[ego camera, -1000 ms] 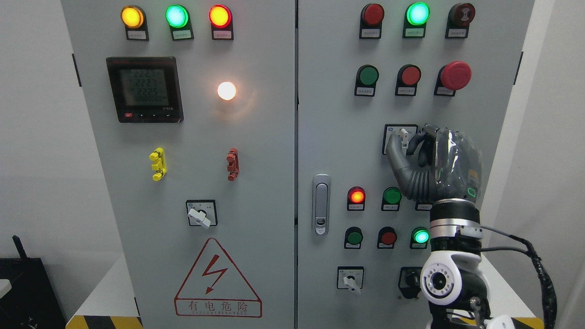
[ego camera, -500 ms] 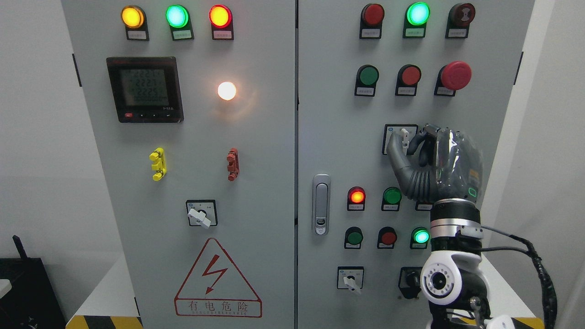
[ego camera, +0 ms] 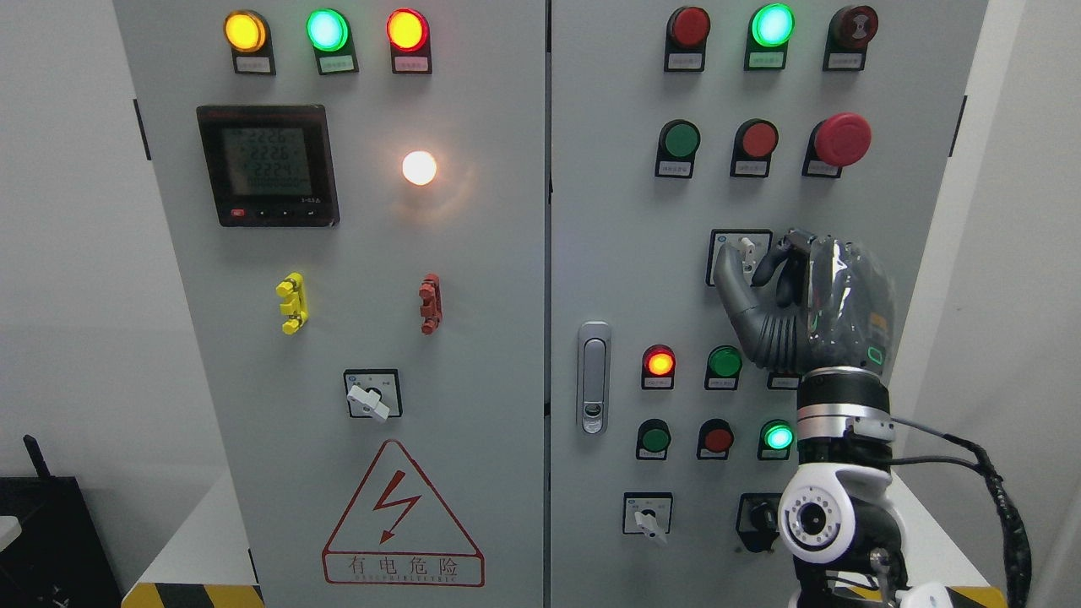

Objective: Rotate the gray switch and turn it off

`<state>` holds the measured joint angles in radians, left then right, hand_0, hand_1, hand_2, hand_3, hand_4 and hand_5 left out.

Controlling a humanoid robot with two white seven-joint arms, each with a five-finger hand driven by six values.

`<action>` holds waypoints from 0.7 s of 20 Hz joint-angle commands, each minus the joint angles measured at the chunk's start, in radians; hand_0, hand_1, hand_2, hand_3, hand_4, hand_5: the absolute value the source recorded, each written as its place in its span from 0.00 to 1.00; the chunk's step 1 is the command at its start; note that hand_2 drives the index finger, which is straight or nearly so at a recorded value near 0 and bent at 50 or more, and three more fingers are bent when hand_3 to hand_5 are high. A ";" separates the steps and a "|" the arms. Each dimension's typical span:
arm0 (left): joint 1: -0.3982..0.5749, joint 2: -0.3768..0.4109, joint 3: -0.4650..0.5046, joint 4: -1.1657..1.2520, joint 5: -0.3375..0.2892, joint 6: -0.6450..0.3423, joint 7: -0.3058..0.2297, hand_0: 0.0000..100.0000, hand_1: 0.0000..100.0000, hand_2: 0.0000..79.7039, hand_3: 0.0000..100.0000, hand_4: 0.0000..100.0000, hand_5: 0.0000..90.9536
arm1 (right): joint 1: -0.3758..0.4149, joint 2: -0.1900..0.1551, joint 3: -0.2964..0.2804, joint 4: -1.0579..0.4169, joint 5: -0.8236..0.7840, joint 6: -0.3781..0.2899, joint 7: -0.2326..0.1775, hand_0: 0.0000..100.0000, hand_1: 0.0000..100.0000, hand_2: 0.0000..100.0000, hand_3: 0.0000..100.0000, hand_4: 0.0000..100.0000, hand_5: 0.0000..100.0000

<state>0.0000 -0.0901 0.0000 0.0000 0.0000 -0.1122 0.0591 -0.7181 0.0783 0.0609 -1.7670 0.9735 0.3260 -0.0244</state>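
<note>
Nearest the camera, the right arm enters at the lower right; its white wrist joint (ego camera: 832, 519) and a black cable (ego camera: 996, 498) are cut off by the bottom edge. The joint hides part of a black selector (ego camera: 754, 515) on the cabinet behind it. The left arm does not show.

Above the wrist, the right hand (ego camera: 802, 300) stands upright with its back to the camera, wrapped in a clear, glossy cover. The thumb (ego camera: 733, 291) reaches up and to the left, and the curled fingers (ego camera: 781, 266) come in from the right. The thumb blocks the lower left part of the switch plate, and a small label below the hand is half covered.

The gray switch (ego camera: 747, 251) sits in a square plate (ego camera: 722, 245) on the right door of the cabinet (ego camera: 608, 211), mid-height, below the red mushroom button (ego camera: 840, 139). Its pale handle stands close to vertical. Thumb and fingers close around it from either side; actual contact is hard to make out, so a firm grip cannot be confirmed.

Further left, the door latch (ego camera: 594, 377) lies on the right door beside the seam. The left door carries a digital meter (ego camera: 266, 165) with digits too small to read, a lit white lamp (ego camera: 419, 167) and a second rotary switch (ego camera: 370, 397) above the warning triangle (ego camera: 401, 515).
</note>
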 commanded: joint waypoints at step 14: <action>-0.009 0.000 0.008 -0.025 0.020 0.000 -0.001 0.12 0.39 0.00 0.00 0.00 0.00 | 0.003 -0.015 -0.022 -0.022 0.001 -0.012 -0.003 0.26 0.29 0.67 1.00 1.00 1.00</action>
<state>0.0000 -0.0901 0.0000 0.0000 0.0000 -0.1120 0.0591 -0.7165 0.0724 0.0526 -1.7755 0.9736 0.3193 -0.0265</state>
